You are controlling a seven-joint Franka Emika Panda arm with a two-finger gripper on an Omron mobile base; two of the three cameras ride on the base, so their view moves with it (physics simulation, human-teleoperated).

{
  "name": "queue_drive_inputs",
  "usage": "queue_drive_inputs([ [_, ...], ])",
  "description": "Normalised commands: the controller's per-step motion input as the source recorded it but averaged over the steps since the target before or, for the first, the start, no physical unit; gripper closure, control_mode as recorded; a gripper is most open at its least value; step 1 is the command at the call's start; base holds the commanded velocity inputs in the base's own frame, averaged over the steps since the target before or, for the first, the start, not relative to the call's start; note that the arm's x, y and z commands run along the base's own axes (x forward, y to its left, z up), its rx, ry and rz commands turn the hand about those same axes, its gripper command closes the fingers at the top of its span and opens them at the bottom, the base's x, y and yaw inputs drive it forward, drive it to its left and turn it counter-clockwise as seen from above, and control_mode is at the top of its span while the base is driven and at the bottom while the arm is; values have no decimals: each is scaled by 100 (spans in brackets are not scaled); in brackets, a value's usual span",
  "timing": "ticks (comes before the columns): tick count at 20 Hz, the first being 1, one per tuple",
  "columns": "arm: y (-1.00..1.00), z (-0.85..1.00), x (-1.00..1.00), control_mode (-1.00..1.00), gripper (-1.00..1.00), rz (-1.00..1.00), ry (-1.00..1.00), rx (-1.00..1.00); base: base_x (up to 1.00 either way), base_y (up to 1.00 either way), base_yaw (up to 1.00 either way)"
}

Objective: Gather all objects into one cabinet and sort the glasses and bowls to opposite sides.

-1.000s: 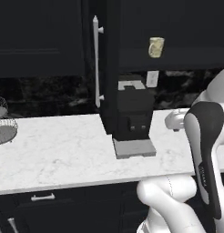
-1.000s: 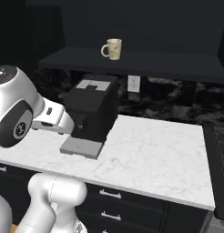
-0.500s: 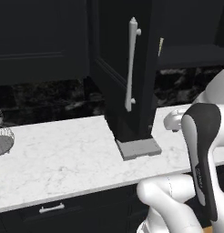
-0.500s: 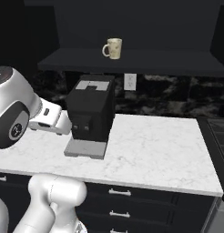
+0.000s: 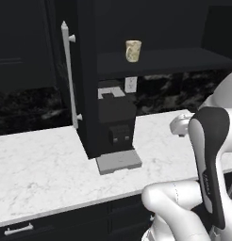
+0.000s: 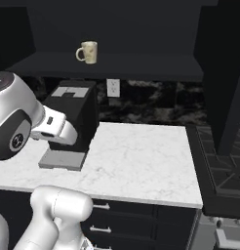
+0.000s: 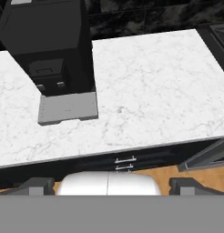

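Your gripper hangs over the front edge of the white marble counter, its two dark fingertips spread wide apart and holding nothing. Below the counter edge you see black drawers with short silver pulls. On the counter, a black coffee machine stands on its grey drip tray, set towards your left. Behind it a white wall outlet sits on the dark stone backsplash. Above, one beige cup stands upright on the open cabinet's dark shelf, near its left end, with the cabinet door swung out and its long silver handle facing you.
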Motion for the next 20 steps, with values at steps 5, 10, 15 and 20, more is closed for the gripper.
queue_drive_inputs([
  [5, 0, 0, 0, 100, -100, 0, 0, 0, 51, 0, 0],
  [10, 0, 0, 0, 100, -100, 0, 0, 0, 52, 19, 0],
  [15, 0, 0, 0, 100, -100, 0, 0, 0, 20, 13, 0],
  [20, 0, 0, 0, -100, -100, 0, 0, 0, 0, 0, 0],
])
